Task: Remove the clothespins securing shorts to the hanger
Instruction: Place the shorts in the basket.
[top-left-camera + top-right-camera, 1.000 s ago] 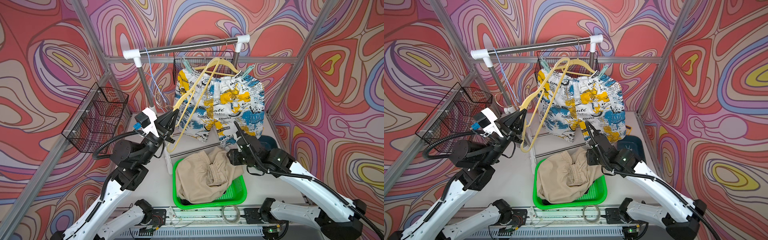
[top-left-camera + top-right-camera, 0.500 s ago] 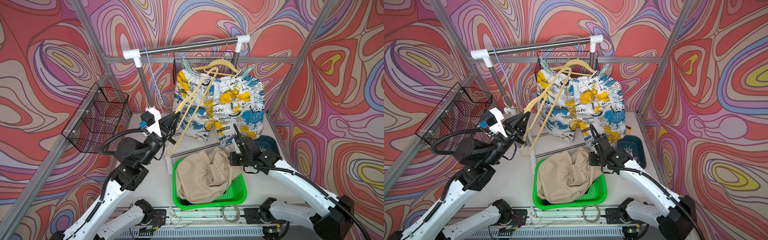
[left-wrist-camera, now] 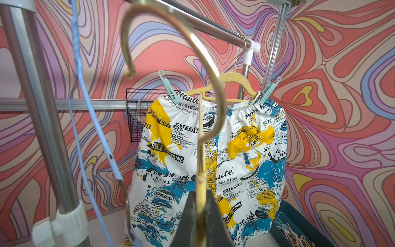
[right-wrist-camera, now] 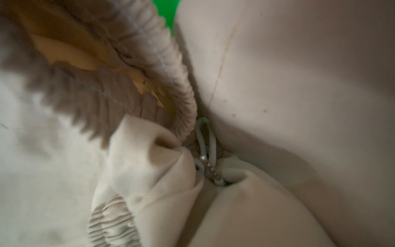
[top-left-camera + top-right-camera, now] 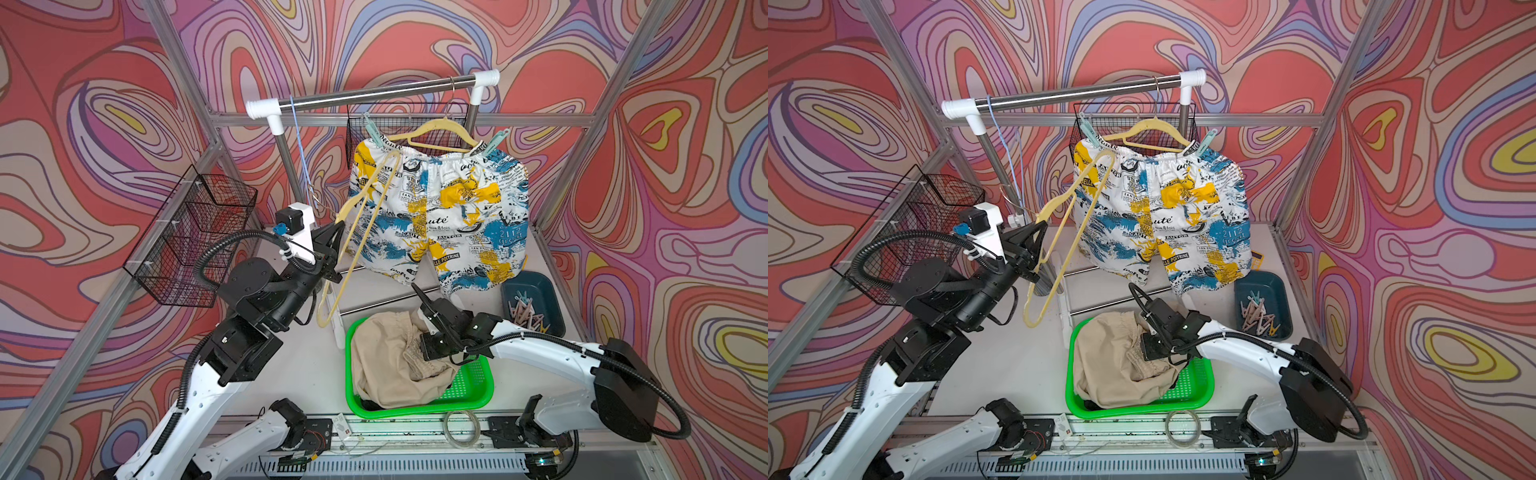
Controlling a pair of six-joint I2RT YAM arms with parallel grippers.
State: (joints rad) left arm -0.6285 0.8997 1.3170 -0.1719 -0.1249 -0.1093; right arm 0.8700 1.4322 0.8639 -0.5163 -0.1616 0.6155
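This was a robot lab test cell rather than a home: swirl-printed panels (image 5: 83,124) on an aluminium frame (image 5: 557,120) closed in behind and beside a small clothes rail (image 5: 374,93). In front of that rail, two white-and-black robot arms (image 5: 208,390) stood bolted to a slotted metal base (image 5: 395,432) at the edge of a pale desk (image 5: 307,365).

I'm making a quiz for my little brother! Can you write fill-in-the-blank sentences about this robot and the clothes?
1. The printed shorts are pinned up by ___ mint-green clothespins.
2. The beige shorts lie in the ___ basket.
3. The left claw is shut on an empty yellow ___.

Missing words: two, green, hanger.
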